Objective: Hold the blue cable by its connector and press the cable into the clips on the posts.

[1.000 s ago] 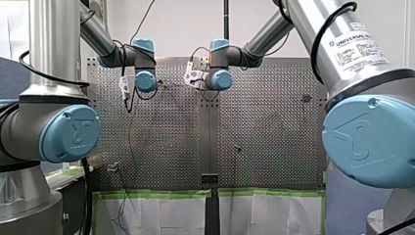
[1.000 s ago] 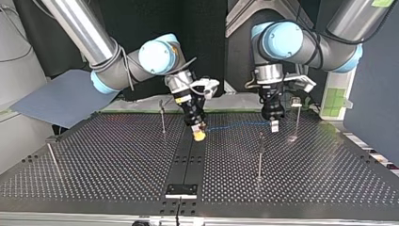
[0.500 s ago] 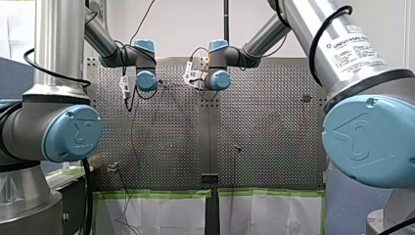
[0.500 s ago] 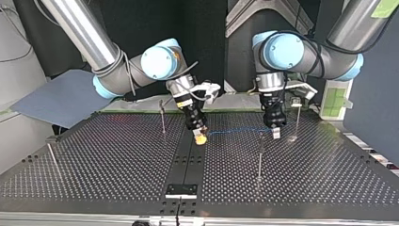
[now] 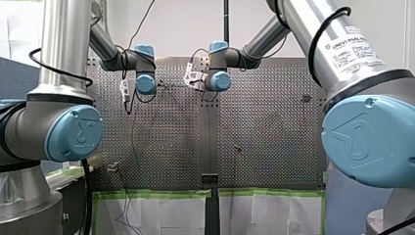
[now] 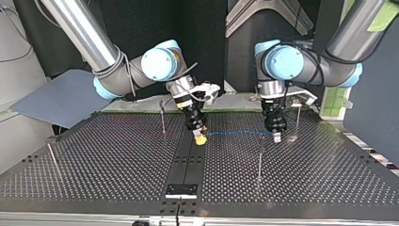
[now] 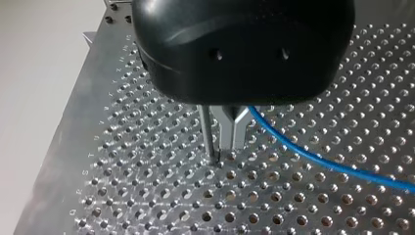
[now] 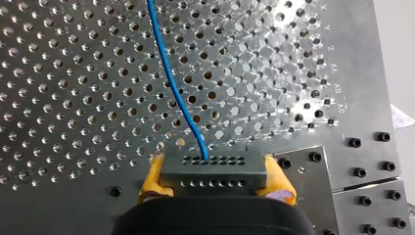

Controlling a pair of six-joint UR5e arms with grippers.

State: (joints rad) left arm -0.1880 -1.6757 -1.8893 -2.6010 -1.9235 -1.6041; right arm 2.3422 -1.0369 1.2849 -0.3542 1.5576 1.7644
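Note:
The thin blue cable [image 6: 235, 132] hangs taut just above the perforated table [image 6: 117, 160], stretched between both grippers. In the right wrist view my right gripper [image 8: 214, 172] has its yellow pads [image 8: 152, 177] shut on the grey connector [image 8: 214, 165], and the blue cable [image 8: 171, 78] leaves it ahead. In the top view my right gripper [image 6: 201, 138] is near the middle. My left gripper [image 6: 276, 136] stands at that view's right, low over the table. My left gripper [image 7: 230, 146] has its metal fingers [image 7: 236, 129] shut on the cable [image 7: 318, 159], close to the plate.
Thin upright posts stand on the table: one [image 6: 162, 117] behind my right gripper, one [image 6: 259, 157] in front of my left gripper, one [image 6: 297, 120] beside it, and one [image 6: 51, 157] at the top view's far left. A thin rod [image 7: 208, 129] stands beside my left fingers.
My left gripper has moved down and toward the top view's camera with the cable, closer to the post in front of it. My right gripper has barely shifted.

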